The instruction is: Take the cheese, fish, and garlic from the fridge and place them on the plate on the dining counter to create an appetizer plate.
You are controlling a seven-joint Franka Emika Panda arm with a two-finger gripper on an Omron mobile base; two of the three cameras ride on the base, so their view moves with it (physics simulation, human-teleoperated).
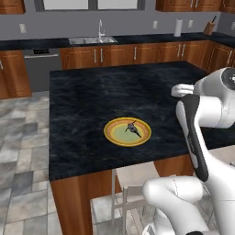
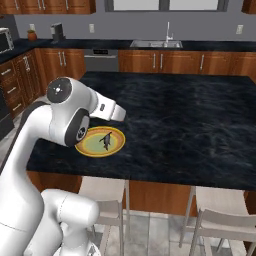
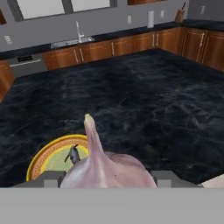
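Between the claw's (image 3: 107,180) two tips sits the garlic (image 3: 105,166), held tight, it seems, above the black table (image 3: 144,100). The fish (image 1: 132,128) lies on the plate (image 1: 114,135).

Here's the arm (image 1: 202,137): glossy white shells all over, rounded and fat at the joints, with dark grey-black bands along the seams. A round dark cap with a pale centre sits on one joint (image 2: 61,89). Smooth casing throughout.
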